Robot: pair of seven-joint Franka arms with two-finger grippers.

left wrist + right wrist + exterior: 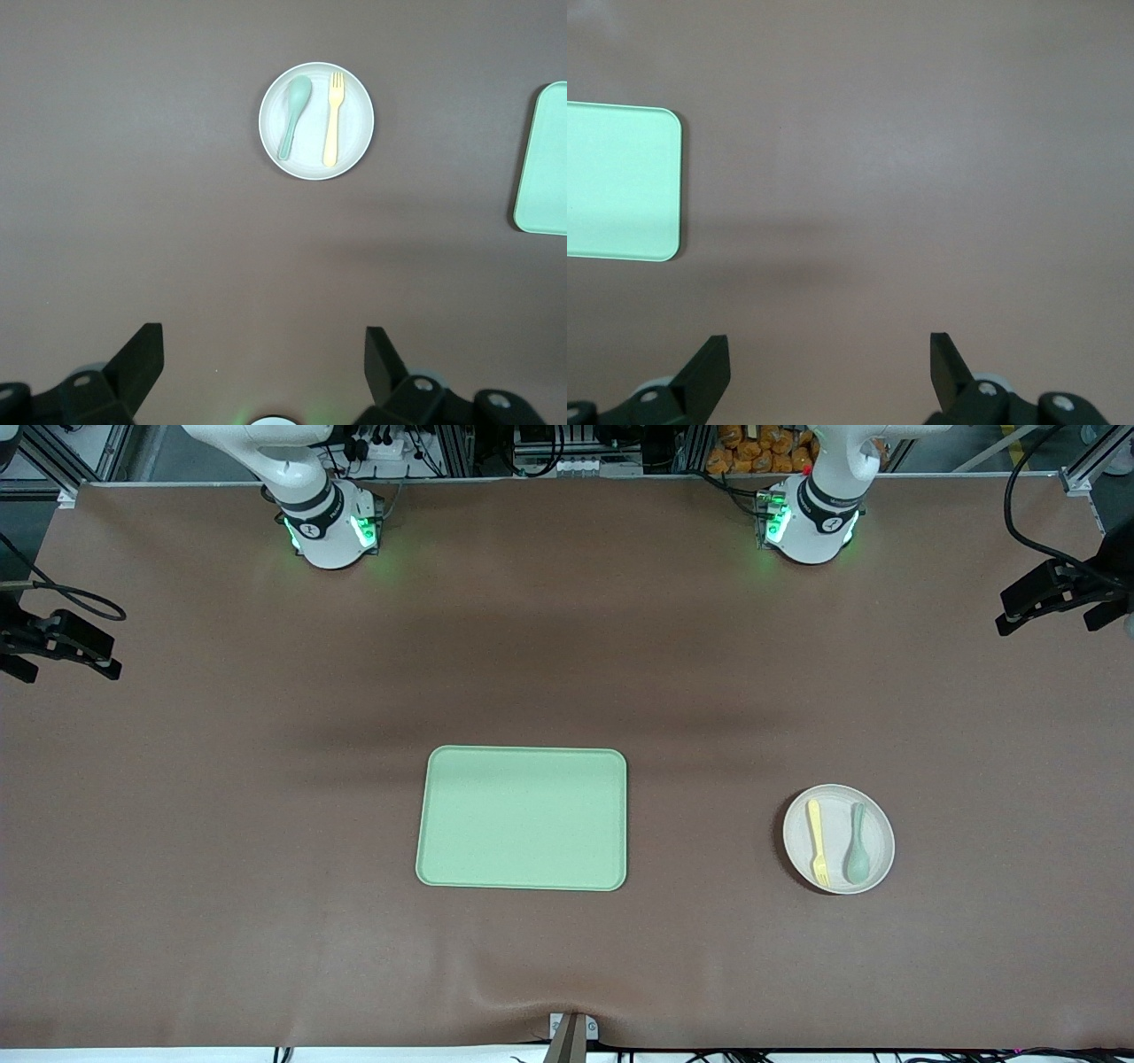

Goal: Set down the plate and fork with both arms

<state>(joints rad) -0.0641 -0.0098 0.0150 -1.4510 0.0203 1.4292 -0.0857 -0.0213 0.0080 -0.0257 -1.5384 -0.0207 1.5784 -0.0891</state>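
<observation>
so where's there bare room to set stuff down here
The green tray is bare all over. Open tabletop lies between tray and plate, and from the tray toward both arm bases. The plate is crowded: fork and spoon lie on it side by side.

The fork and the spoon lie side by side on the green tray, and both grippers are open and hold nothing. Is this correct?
Not quite. The fork and the spoon lie side by side on the plate, as the front view shows; the green tray holds nothing. The rest is right.
</observation>
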